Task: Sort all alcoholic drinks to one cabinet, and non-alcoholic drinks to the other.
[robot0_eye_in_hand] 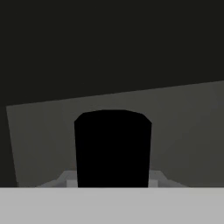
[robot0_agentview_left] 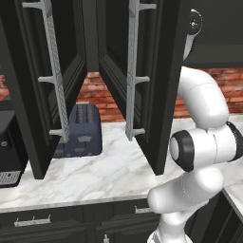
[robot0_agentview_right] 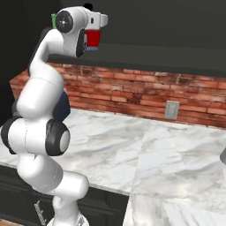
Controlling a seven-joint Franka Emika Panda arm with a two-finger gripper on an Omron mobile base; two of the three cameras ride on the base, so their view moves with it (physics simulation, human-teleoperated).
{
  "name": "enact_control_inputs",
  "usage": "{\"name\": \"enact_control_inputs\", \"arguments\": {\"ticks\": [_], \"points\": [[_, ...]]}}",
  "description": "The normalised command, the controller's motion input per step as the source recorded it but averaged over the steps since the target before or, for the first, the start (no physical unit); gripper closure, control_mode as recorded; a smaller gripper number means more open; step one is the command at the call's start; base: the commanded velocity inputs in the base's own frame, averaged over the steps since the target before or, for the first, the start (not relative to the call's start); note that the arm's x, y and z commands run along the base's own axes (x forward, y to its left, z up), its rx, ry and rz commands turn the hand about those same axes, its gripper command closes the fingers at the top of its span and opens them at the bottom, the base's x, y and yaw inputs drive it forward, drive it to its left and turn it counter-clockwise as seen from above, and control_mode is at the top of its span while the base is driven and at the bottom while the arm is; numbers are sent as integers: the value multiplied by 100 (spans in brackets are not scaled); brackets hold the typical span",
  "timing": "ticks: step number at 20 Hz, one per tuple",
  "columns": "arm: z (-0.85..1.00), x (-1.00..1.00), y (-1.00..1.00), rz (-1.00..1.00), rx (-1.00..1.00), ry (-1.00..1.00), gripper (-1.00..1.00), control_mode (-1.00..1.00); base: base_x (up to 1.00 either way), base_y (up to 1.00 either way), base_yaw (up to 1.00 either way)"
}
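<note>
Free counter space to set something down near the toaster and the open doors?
Bare white marble counter runs in front of the dark blue toaster and between the two open black cabinet doors. In the right base view the counter below the brick wall is bare up to the grey outlet. It is clear by the toaster, tight behind a door.

Evenly lit, rendered, no harsh glare. Bright on the white arm (robot0_agentview_left: 201, 142) and the marble worktop (robot0_agentview_left: 104, 175), with soft sheen along the arm's rounded shells. Dim toward the upper half of both base views, where the dark cabinet doors (robot0_agentview_left: 142, 71) swallow detail. Faint soft shadow under the toaster (robot0_agentview_left: 80, 130) at left centre. Hand view very dark and murky: black cap (robot0_eye_in_hand: 113, 148) at lower centre, soft-edged, grey shelf floor behind barely lit. Slightly coarse, low resolution throughout.
</note>
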Motion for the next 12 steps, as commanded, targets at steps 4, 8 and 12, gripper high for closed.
{"name": "enact_control_inputs", "arguments": {"ticks": [4, 8, 12], "points": [[-34, 34, 2, 0, -2, 0, 100, -100, 0, 0, 0], [-25, 43, 3, 0, -1, 0, 100, -100, 0, 0, 0], [-15, 51, 0, 0, 0, 0, 100, -100, 0, 0, 0]]}}
